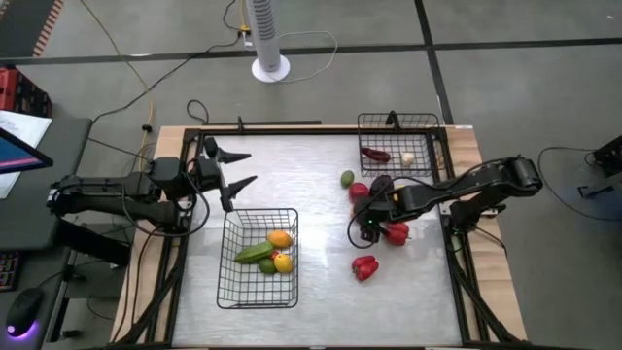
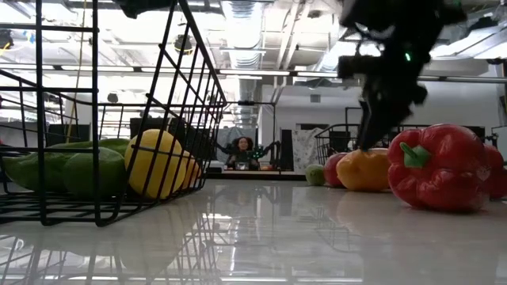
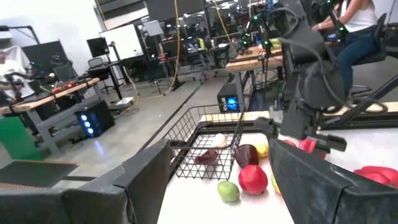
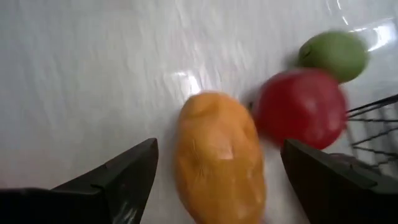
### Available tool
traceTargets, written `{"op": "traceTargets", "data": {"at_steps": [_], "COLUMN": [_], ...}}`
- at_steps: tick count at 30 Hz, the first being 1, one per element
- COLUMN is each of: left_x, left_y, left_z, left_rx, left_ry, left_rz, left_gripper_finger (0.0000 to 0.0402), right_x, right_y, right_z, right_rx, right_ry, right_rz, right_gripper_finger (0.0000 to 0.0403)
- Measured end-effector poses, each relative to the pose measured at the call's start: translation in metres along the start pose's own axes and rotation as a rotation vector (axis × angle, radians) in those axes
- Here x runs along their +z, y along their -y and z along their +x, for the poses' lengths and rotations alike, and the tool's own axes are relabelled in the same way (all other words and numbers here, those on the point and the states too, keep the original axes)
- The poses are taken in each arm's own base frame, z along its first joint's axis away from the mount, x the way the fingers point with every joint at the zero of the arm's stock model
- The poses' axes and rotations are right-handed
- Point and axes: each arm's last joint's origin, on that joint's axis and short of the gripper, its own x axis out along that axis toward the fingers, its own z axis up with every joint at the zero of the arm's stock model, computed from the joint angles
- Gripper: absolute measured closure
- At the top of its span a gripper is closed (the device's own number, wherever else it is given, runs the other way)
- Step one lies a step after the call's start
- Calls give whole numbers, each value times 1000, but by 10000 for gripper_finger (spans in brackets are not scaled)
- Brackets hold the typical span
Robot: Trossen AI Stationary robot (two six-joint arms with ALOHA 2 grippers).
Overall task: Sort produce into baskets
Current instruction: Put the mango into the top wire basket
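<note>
While right claw (image 4: 214,163) gapes, orange pepper (image 4: 219,158) between fingers — unpinched

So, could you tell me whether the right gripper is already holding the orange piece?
No: the right gripper is open, its fingers apart on either side of the orange piece.

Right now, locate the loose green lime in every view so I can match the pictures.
High view: green lime, on the table left of the far basket.
Low view: lime far back, right of centre.
Left wrist view: lime before that basket.
Right wrist view: lime beyond the orange piece.
Shared landmark: the round red fruit beside it.
</note>
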Motion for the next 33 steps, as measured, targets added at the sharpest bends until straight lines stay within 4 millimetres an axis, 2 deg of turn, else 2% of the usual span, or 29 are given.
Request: {"op": "traceTargets", "data": {"at_steps": [5, 8, 16, 20, 22, 25, 30, 33], "left_x": [0, 0, 0, 0, 0, 0, 0, 0], "left_y": [0, 0, 0, 0, 0, 0, 0, 0], "left_z": [0, 0, 0, 0, 0, 0, 0, 0], "left_rx": [4, 4, 9, 9, 9, 10, 9, 9], "left_ry": [0, 0, -1, -1, -1, -1, -1, -1], "left_rz": [-1, 0, 2, 2, 1, 1, 1, 0], "left_gripper_finger": [143, 143, 143, 143, 143, 143, 143, 143], "right_x": [-29, -40, -33, -27, -17, 10, 47, 58], "right_y": [5, 8, 9, 8, 8, 10, 15, 22], "right_z": [25, 33, 35, 33, 26, 6, -38, -59], "right_rx": [-3, -11, 3, 11, 12, -29, -206, -383], "right_ry": [-22, -38, 34, 68, 80, 116, 161, 184], "right_rz": [11, 13, 21, 33, 29, 5, -43, -56], "right_gripper_finger": [38, 48, 102, 108, 108, 108, 108, 108]}}
